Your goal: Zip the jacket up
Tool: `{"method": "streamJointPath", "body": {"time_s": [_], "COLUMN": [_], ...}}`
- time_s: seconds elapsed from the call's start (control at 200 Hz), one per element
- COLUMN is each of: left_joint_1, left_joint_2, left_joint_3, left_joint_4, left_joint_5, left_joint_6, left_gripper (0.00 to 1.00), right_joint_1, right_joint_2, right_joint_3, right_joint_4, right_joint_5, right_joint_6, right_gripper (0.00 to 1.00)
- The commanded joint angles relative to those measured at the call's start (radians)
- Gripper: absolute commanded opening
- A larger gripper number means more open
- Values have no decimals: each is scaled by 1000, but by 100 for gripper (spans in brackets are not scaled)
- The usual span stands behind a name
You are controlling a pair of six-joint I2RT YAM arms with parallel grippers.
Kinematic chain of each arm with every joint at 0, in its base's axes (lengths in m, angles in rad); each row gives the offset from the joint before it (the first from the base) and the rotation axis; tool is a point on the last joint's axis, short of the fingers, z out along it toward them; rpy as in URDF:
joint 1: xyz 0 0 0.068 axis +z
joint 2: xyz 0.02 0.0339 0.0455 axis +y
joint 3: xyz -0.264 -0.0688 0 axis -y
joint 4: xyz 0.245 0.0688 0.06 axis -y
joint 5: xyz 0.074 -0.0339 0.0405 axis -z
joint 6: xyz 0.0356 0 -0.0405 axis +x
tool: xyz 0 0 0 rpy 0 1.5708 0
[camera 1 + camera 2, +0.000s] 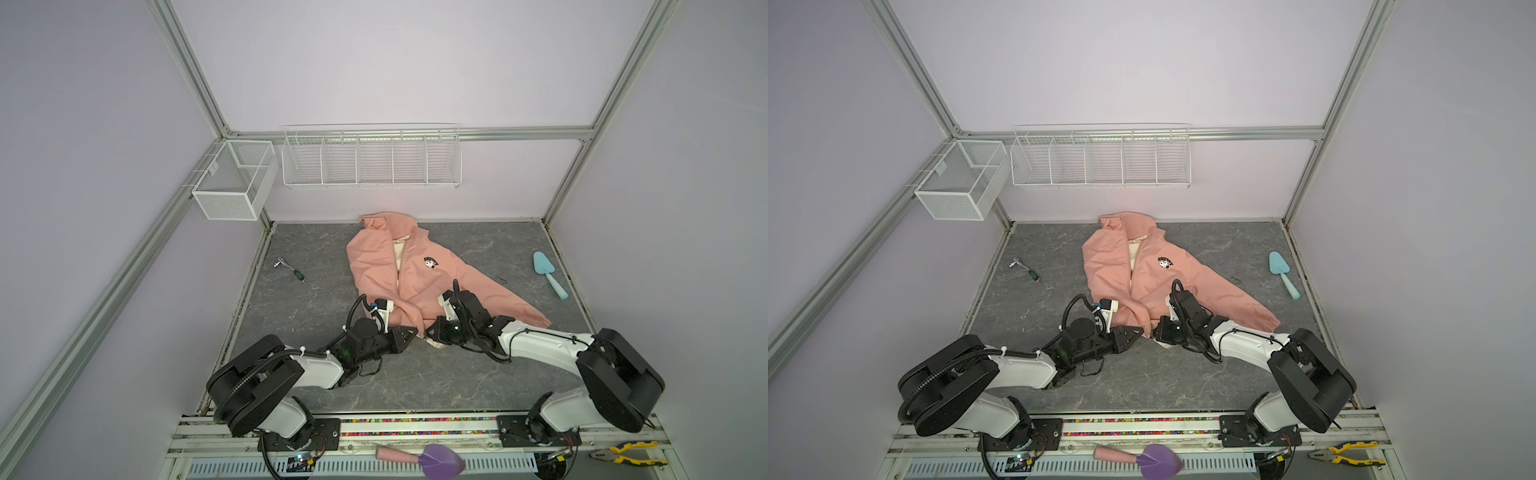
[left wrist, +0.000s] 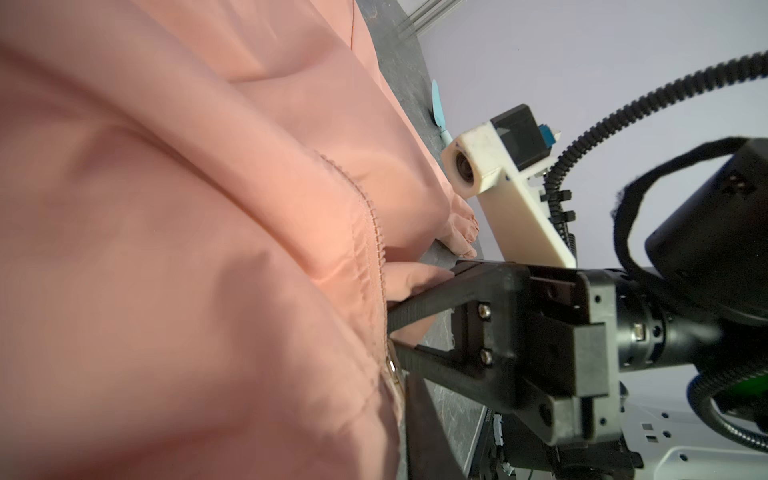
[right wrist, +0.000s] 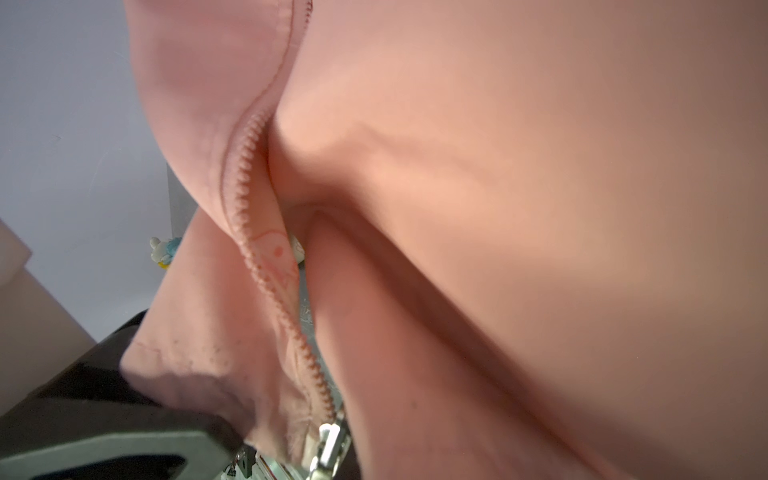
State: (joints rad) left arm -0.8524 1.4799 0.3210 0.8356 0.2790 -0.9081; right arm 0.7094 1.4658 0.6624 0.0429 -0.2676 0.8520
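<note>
On the left wall a white mesh basket point(image 1: 226, 203) is hanging, split into two bins. Along the back wall a white wire rack point(image 1: 372, 172) with five compartments is hanging. You are seeing the lilac wall straight through their mesh and wire.

The table point(image 1: 415, 386) is showing a grey, stone-veined surface. A small chrome-headed ratchet point(image 1: 291, 269) is lying left of the garment and a pale blue plastic trowel point(image 1: 548, 274) is lying near the right edge. On the front rail a purple scoop point(image 1: 440, 459) with a pink handle and yellow-handled pliers point(image 1: 627, 455) are resting.

The jacket point(image 1: 415, 286) is lying front up at the back centre of the table, salmon pink, thin and softly creased. Its hood point(image 1: 388, 222) is touching the back wall, and one sleeve is stretching rightward to a gathered cuff point(image 1: 542, 321). Cream lining point(image 1: 400, 257) is showing between the parted fronts, beside a black-and-white badge point(image 1: 431, 263). Pink moulded zip teeth point(image 3: 245, 166) are running down to a metal slider point(image 3: 330, 440).

Both arms are meeting at the hem. The right gripper point(image 2: 99, 328) is pinching the hem fabric by the zip's lower end, fingers drawn together. The left gripper point(image 1: 413, 331) is pointing at the same hem, but you cannot tell how its fingers are standing.
</note>
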Motion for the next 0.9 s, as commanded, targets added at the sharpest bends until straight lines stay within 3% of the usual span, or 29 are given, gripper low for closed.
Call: {"method": "streamJointPath", "body": {"time_s": [0.0, 0.06, 0.165, 0.24, 0.36, 0.895], "left_joint_1": [3, 3, 3, 3, 3, 6], "left_joint_2": [-2, 4, 18, 35, 63, 125], "left_joint_3": [21, 21, 20, 20, 16, 6], "left_joint_4": [-18, -11, 10, 33, 70, 158], "left_joint_5": [23, 24, 24, 24, 21, 20], "left_joint_6": [13, 8, -4, -13, -26, -57], "left_gripper": [17, 24, 45, 49, 49, 31], "right_joint_1": [8, 9, 12, 13, 16, 25], "right_joint_2": [20, 27, 33, 36, 36, 39], "right_joint_3": [26, 25, 22, 22, 19, 14], "right_joint_4": [41, 49, 64, 67, 69, 87], "right_joint_5": [-17, -20, -27, -28, -27, -35], "right_joint_6": [-2, 2, 8, 10, 12, 21], "right_gripper": [6, 6, 6, 6, 6, 6]}}
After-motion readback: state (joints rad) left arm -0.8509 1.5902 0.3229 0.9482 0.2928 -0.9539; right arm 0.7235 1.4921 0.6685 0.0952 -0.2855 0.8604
